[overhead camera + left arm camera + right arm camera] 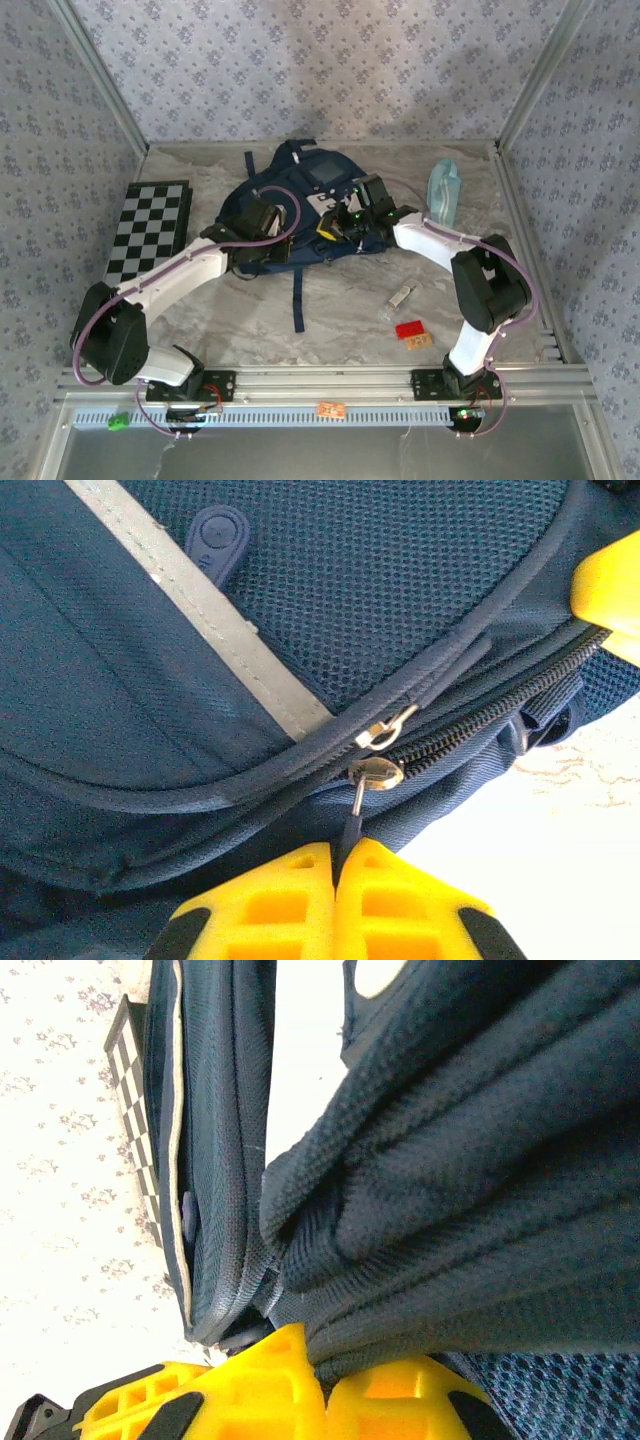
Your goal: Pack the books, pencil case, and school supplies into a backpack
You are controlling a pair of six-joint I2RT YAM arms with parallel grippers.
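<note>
1. The marble-patterned table (250,320) carries everything. Its near edge is cut off behind the metal rail.
2. The backpack (285,180) lies at the middle of the table toward the back wall, with a dark strap (298,300) trailing toward the rail. Both arms lie across its near half, so much of its front is covered in the top view. The pictures do not reveal its inside.
3. The checkered board (150,230) lies flat to the left of the backpack, apart from it.
4. The pencil case (443,190) lies to the right of the backpack near the back right corner, outside the bag.
5. The right gripper (322,1370) has its yellow fingers pressed together on a bunched fold of the backpack's navy fabric. Which part of the bag that fold belongs to is hard to tell.
6. The left gripper (335,875) is at the bag's near left edge, its fingers closed together.
7. A small red block (409,328) lies on the table near the right arm's base, with an orange tag touching it.
8. The clear oblong school supply (398,300) lies on the bare table just above the red block, outside the bag.
9. The zipper pull (352,815) hangs from the metal slider and is pinched between the left fingers, its lower end hidden between them.
</note>
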